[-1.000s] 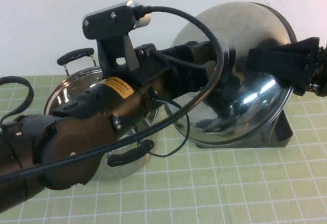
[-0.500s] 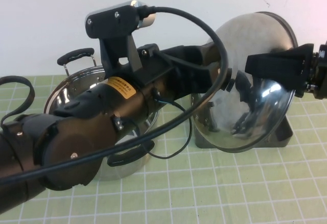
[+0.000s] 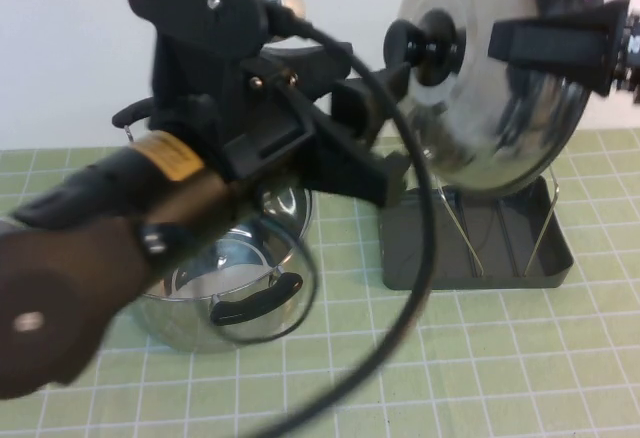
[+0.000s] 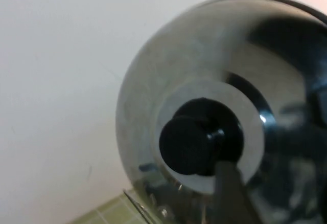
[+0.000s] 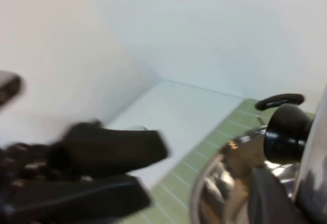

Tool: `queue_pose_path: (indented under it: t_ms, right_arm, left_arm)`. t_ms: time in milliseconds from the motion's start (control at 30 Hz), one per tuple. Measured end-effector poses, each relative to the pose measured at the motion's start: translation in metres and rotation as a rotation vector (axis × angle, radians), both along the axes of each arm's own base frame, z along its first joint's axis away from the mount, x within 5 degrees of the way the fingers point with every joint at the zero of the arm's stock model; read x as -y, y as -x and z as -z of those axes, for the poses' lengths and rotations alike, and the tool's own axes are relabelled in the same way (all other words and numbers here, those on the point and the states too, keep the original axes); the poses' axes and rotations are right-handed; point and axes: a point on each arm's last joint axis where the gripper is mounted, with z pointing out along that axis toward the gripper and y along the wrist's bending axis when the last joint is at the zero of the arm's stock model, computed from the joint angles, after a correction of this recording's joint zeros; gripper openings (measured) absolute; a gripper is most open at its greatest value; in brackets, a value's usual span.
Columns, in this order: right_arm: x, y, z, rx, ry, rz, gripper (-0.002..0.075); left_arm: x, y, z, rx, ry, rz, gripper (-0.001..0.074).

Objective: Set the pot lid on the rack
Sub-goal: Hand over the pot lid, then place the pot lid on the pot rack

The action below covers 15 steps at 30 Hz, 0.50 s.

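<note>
The pot lid (image 3: 500, 108) stands on edge above the rack (image 3: 470, 258), its black knob (image 3: 425, 46) facing my left arm. My right gripper (image 3: 505, 40) is shut on the lid's rim from the right. Its finger (image 5: 271, 198) shows beside the lid (image 5: 317, 152) and knob (image 5: 286, 134) in the right wrist view. My left gripper (image 3: 395, 123) is open, just left of the knob and apart from it. The left wrist view shows the knob (image 4: 196, 142) and lid (image 4: 168, 75) straight ahead. The lid's lower edge is in the air above the rack.
The steel pot (image 3: 220, 278) with black handles (image 3: 255, 303) stands left of the rack, partly behind my left arm. It also shows in the right wrist view (image 5: 230, 173). A white wall is behind, and green checked mat lies in front.
The lid has swung from tilted to upright and risen over the rack. My left gripper has let go of the knob and drawn back to the left.
</note>
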Motion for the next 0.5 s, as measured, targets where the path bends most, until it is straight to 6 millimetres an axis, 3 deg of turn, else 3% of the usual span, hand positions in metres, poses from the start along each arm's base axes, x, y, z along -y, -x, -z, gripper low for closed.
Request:
queue_pose_path:
  t_ms: [100, 167, 333, 500]
  right_arm:
    - [0.003, -0.004, -0.020, 0.064, 0.175, 0.013, 0.0100]
    - [0.008, -0.008, -0.024, 0.059, 0.319, 0.056, 0.0100]
    - [0.014, -0.019, -0.017, 0.018, 0.445, 0.141, 0.0100]
    - [-0.013, -0.036, 0.011, -0.043, 0.452, 0.082, 0.0100]
  left_arm:
    - [-0.009, 0.013, -0.010, 0.089, -0.101, 0.027, 0.0141]
    - [-0.016, 0.020, -0.017, 0.124, -0.122, 0.037, 0.0060]
    - [-0.024, 0.028, -0.026, 0.157, -0.108, 0.033, 0.0008]
    - [-0.024, 0.027, -0.024, 0.162, -0.116, 0.026, 0.0002]
